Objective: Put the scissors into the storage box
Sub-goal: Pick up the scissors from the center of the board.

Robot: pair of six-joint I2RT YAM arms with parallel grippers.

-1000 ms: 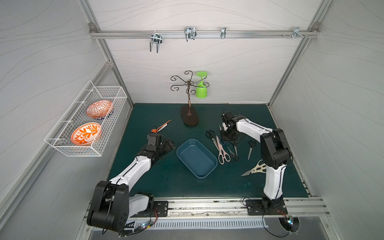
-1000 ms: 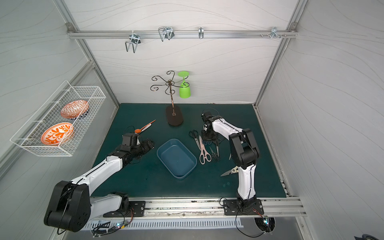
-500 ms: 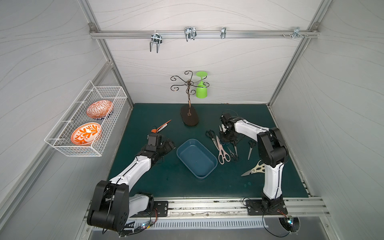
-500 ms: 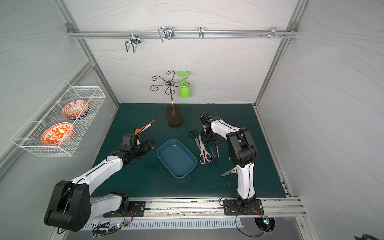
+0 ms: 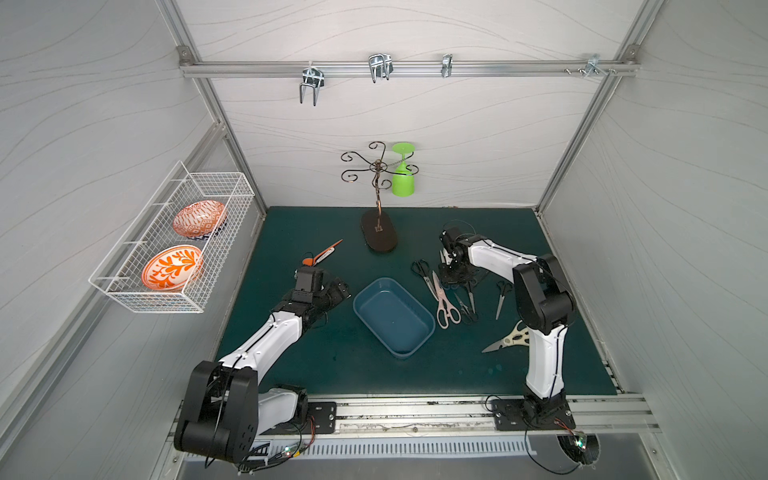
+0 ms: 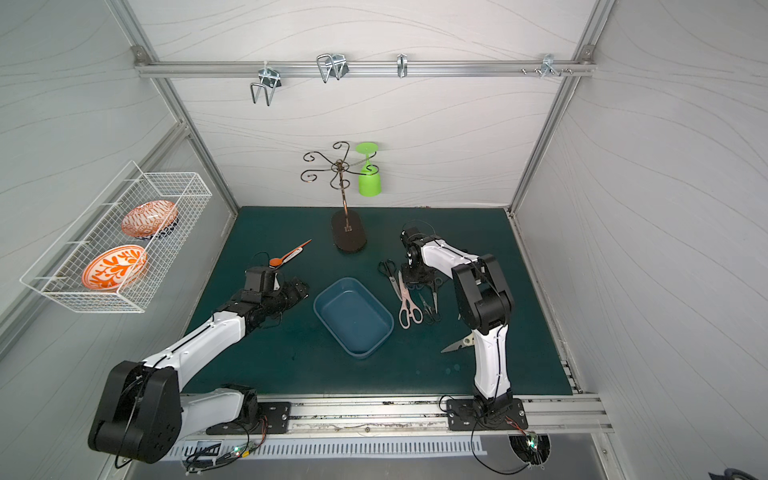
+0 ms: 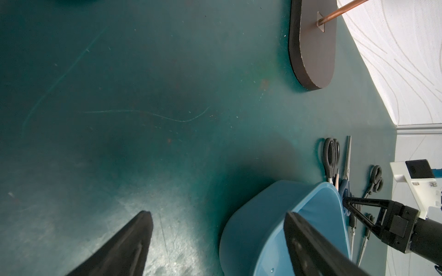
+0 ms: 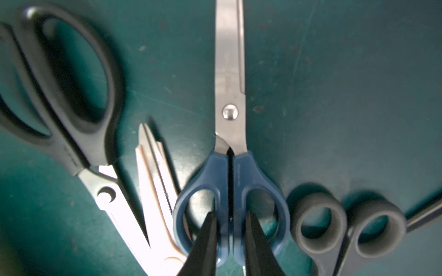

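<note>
The blue storage box (image 5: 392, 318) (image 6: 353, 318) sits empty mid-mat. To its right lie several scissors: a pale pink pair (image 5: 442, 301), a black pair (image 5: 424, 272), a small black pair (image 5: 501, 293) and a cream pair (image 5: 509, 338). My right gripper (image 5: 455, 276) (image 8: 229, 219) points down onto the blue-handled scissors (image 8: 230, 172). One of its fingers stands in each loop, and they pinch the two inner handle bars; the pair lies flat on the mat. My left gripper (image 5: 338, 289) (image 7: 217, 213) is open and empty, low beside the box's left wall (image 7: 258, 227).
A mug-tree stand (image 5: 378, 232) with a green cup (image 5: 403, 178) stands at the back centre. An orange-handled tool (image 5: 322, 257) lies behind my left gripper. A white wire basket (image 5: 174, 241) with two bowls hangs on the left wall.
My right gripper has narrowed its fingers onto the blue scissors' handle bars and shifted slightly. The left arm has not moved.
</note>
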